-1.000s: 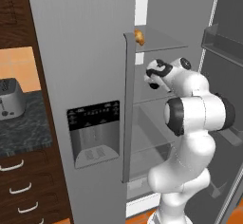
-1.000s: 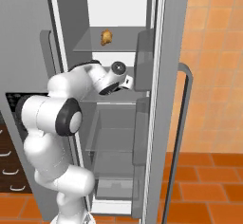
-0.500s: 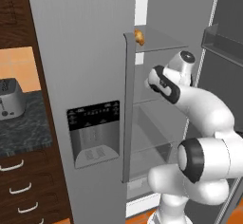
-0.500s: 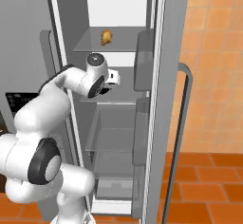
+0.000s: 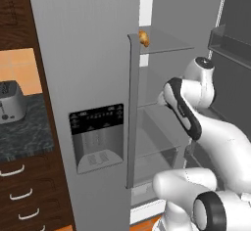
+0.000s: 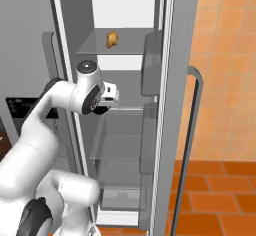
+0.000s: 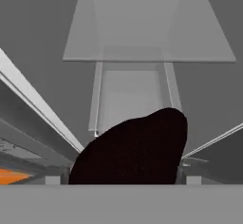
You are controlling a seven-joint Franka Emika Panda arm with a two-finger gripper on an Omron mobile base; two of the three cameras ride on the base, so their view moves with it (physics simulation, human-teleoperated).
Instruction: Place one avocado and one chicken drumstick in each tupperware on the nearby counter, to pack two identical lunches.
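Jaws spread around dark avocado [image 7: 130, 149]; drumstick [image 6: 112, 39] on fridge shelf above

Glossy white arm [image 5: 215, 142] of rounded tube segments, dark grey-black bands at the joints, round grey cap with dark ring on elbow joint [image 6: 86, 66], bulbous white shoulder (dark disc at 7 o'clock), small white hand block [image 6: 110, 92] with dark underside
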